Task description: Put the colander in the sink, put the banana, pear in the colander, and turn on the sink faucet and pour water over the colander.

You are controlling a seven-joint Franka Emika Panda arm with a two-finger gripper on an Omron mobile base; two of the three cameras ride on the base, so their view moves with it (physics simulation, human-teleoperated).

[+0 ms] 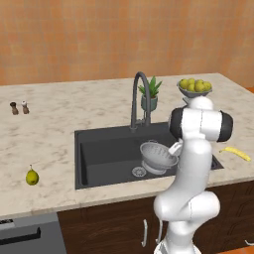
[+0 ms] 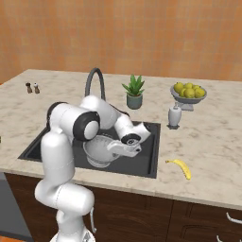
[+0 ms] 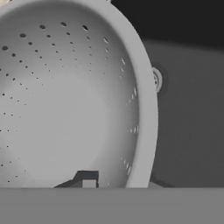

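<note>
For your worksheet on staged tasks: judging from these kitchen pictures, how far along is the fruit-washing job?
Done: the colander is in the sink. In hand: the gripper is at the colander's rim; whether it grips cannot be told. Left: the pear and banana lie on the counter, and no water shows at the faucet.

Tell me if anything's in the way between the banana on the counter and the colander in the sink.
Nothing visible blocks it. The banana lies alone on the counter right of the sink. The colander sits open and empty in the basin. The gripper hangs at the colander's rim on that side, so it is the only thing near the path.
</note>
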